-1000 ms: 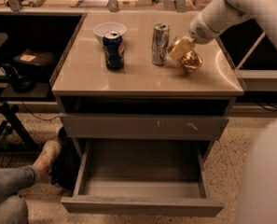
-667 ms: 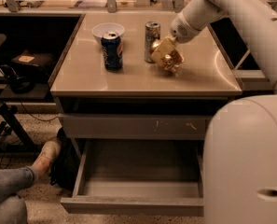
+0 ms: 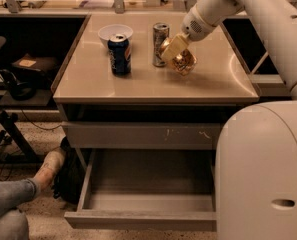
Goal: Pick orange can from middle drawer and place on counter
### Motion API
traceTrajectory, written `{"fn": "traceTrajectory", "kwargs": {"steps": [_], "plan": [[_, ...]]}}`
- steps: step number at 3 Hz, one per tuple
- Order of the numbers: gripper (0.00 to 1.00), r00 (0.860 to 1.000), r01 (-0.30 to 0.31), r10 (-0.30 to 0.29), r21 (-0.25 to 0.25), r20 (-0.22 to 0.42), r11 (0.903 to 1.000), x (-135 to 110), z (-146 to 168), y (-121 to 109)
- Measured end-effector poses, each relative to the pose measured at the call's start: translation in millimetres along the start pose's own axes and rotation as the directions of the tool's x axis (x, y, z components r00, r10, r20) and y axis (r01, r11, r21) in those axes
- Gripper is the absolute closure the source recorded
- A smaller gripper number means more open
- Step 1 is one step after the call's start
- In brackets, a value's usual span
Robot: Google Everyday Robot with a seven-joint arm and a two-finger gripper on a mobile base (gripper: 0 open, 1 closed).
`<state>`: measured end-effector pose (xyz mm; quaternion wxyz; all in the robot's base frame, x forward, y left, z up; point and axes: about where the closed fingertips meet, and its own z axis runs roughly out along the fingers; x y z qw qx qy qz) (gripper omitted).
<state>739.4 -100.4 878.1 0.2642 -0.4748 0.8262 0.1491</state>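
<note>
My gripper reaches down from the upper right and is opening around the orange can. The can is tilted and sits low over the counter, just right of the taller silver can. I cannot tell whether the can's base touches the counter. The middle drawer is pulled out below the cabinet front and its grey inside is bare. My arm's white body covers the drawer's right end.
A dark blue can stands on the counter's left half with a white bowl behind it. A shut drawer front with pale scratch marks lies above the open drawer. A person's leg and shoe are on the floor at left.
My gripper has carried the orange can leftward across the counter, close beside the silver can. My arm's body now fills more of the lower right.
</note>
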Motion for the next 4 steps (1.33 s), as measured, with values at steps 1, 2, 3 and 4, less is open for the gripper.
{"fn": "traceTrajectory", "kwargs": {"steps": [1,2,3,4], "plan": [[0.35,1.000,0.000,0.000,0.000,0.000,1.0000,0.0,0.1,0.0],[0.12,1.000,0.000,0.000,0.000,0.000,1.0000,0.0,0.2,0.0],[0.00,1.000,0.000,0.000,0.000,0.000,1.0000,0.0,0.2,0.0],[0.00,1.000,0.000,0.000,0.000,0.000,1.0000,0.0,0.2,0.0]]}}
